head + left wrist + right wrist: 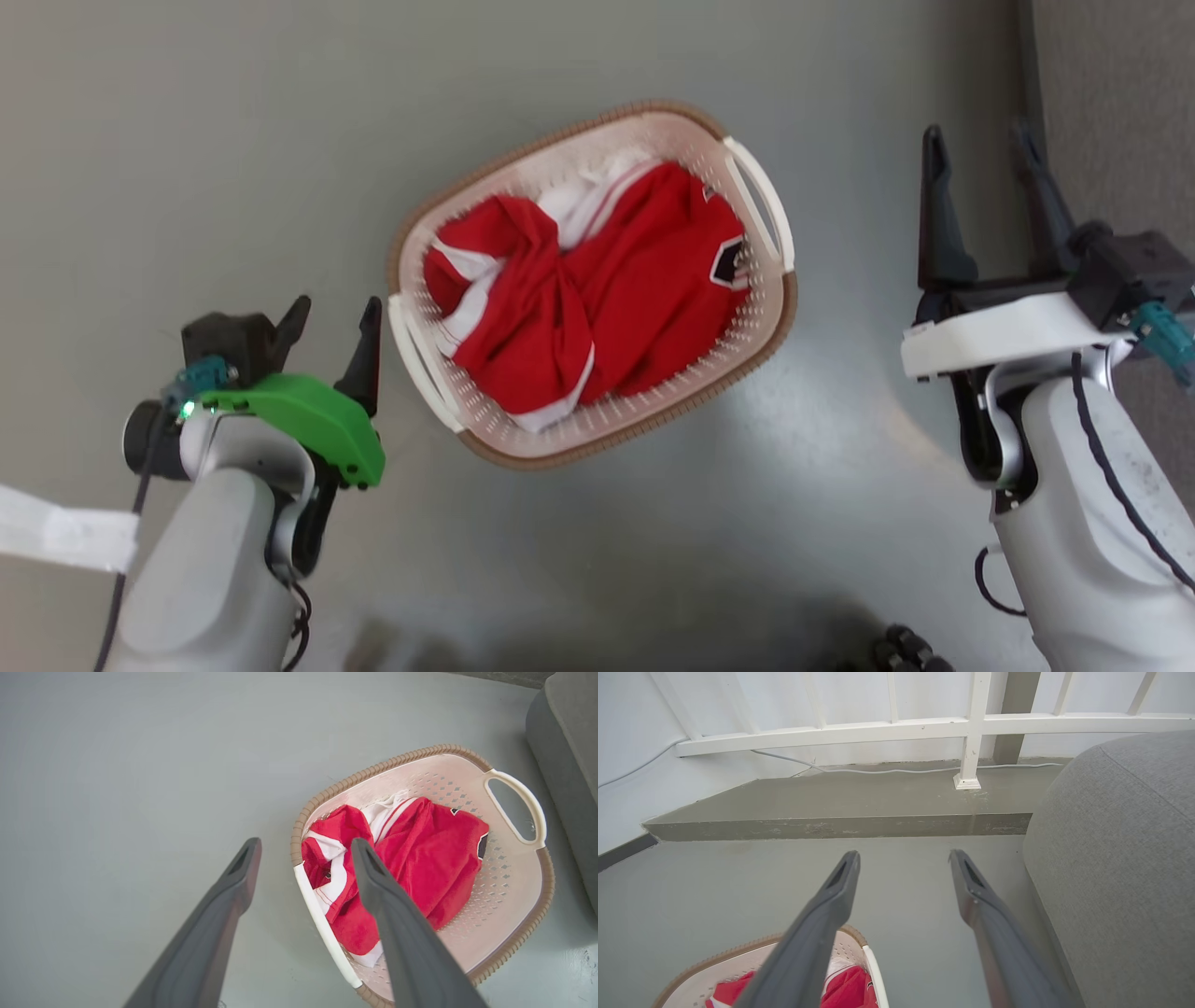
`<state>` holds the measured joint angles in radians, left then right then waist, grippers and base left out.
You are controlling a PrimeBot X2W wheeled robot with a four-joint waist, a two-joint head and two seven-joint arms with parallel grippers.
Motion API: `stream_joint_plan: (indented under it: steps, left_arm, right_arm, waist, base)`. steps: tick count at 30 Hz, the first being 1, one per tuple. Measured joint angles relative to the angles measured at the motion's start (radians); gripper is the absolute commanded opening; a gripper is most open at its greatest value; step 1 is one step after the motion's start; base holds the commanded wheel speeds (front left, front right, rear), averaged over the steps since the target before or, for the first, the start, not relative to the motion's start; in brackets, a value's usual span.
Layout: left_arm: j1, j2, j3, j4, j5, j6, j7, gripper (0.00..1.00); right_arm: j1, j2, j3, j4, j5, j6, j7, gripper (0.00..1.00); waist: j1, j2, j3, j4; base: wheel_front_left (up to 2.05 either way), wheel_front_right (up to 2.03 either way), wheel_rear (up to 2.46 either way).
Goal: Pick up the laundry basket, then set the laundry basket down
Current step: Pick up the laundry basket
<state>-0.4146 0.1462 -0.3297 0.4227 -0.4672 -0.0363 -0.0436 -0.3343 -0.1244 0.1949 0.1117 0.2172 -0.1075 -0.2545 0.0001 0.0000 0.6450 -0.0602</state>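
The laundry basket (pixel 644 415) sits on the grey floor at mid-view, cream with a brown rim, white handles at its left and right ends, and red-and-white clothing inside. My left gripper (pixel 334 322) is open just left of the basket's near handle, apart from it. In the left wrist view my left gripper (pixel 306 849) hangs above that handle (pixel 322 924), and the basket (pixel 514 877) spreads to the right. My right gripper (pixel 980 154) is open and well right of the basket. The right wrist view shows my right gripper (pixel 903 861) over bare floor, with the basket's corner (pixel 705 975) at bottom left.
A grey sofa (pixel 1120 858) stands close on the right, also at the edge of the sofa (pixel 567 742) in the left wrist view. Ahead lie a raised concrete step (pixel 840 826), a white railing (pixel 971 723) and a cable along the wall.
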Motion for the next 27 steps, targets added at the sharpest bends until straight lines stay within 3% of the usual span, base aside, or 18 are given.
stream_joint_plan:
  steps: [17, 27]
  left_arm:
    - [-0.147, -0.007, 0.008, 0.169, -0.051, -0.049, 0.053, 1.0]
    - [-0.202, -0.009, 0.011, 0.277, -0.083, -0.066, 0.084, 1.0]
  right_arm:
    - [-0.058, 0.029, -0.008, -0.027, -0.007, 0.0, 0.0, 1.0]
    - [-0.071, 0.039, -0.009, -0.025, -0.016, 0.001, 0.0, 1.0]
  waist:
    - [0.0, 0.0, 0.198, -0.06]
    - [-0.0001, 0.0, 0.251, -0.083]
  base:
    - [0.0, 0.0, 0.0]
    - [0.0, 0.0, 0.0]
